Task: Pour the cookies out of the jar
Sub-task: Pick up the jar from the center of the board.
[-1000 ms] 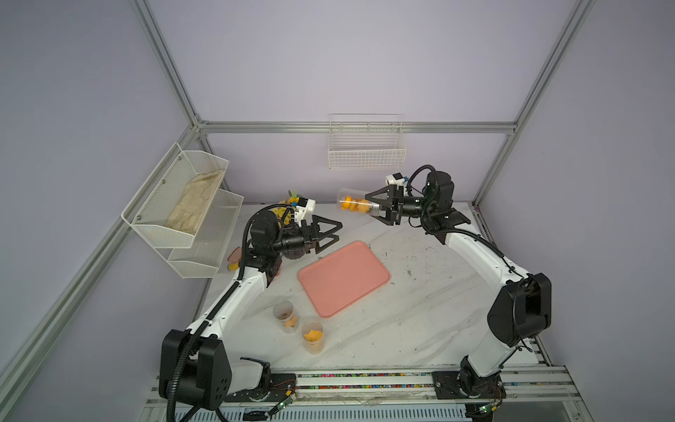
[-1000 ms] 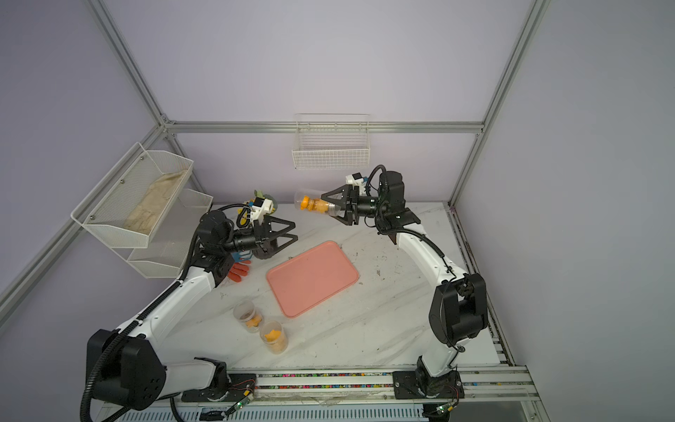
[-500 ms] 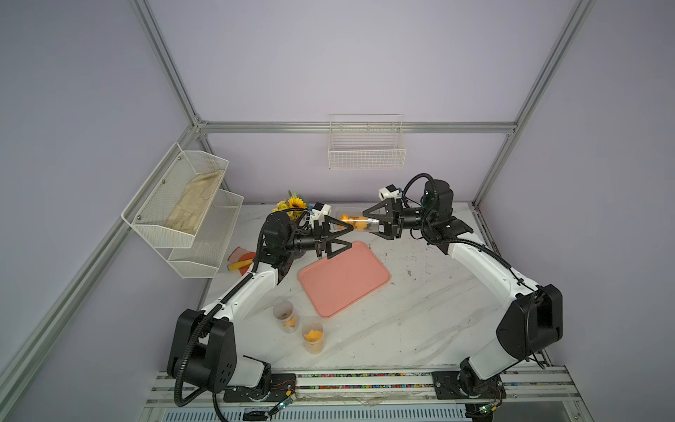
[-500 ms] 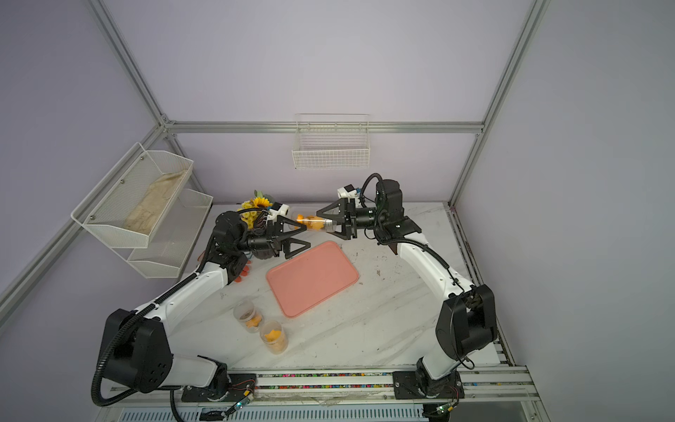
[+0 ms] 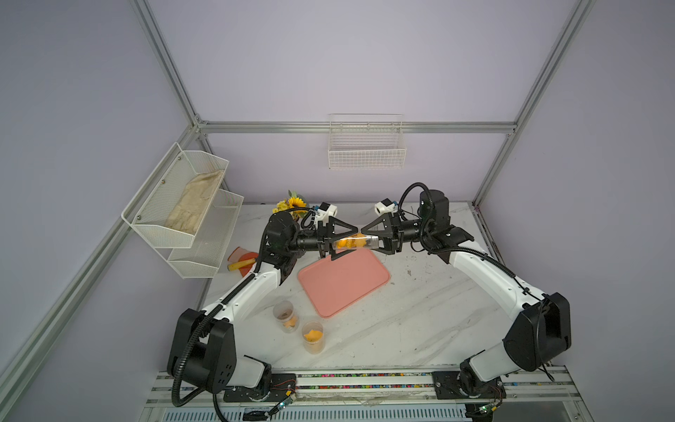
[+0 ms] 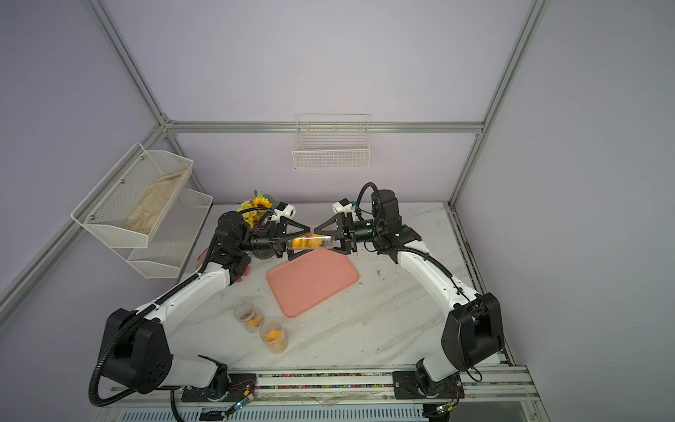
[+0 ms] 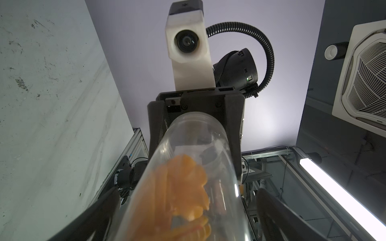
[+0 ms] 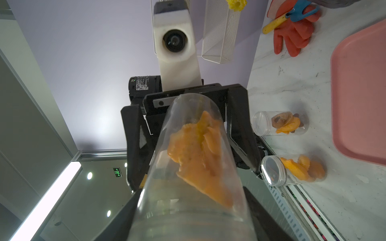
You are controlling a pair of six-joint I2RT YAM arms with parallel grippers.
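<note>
Just moved: the left gripper (image 5: 343, 244) and right gripper (image 5: 372, 242), well apart a second ago, now meet nose to nose above the far edge of the tray (image 5: 343, 288).
Jar (image 5: 353, 242): lying level in mid-air between them, off the table.
Right jaws: pinching the jar at its threaded end.
Left jaws: spread wide around the other end, gaps on both sides, nothing gripped.
Cookies (image 5: 349, 242): orange heap inside the jar, bunched toward the left gripper; none on the tray.
Lid: we cannot tell if it's on.
Our read: a second grip looks imminent; pouring hasn't begun.
</note>
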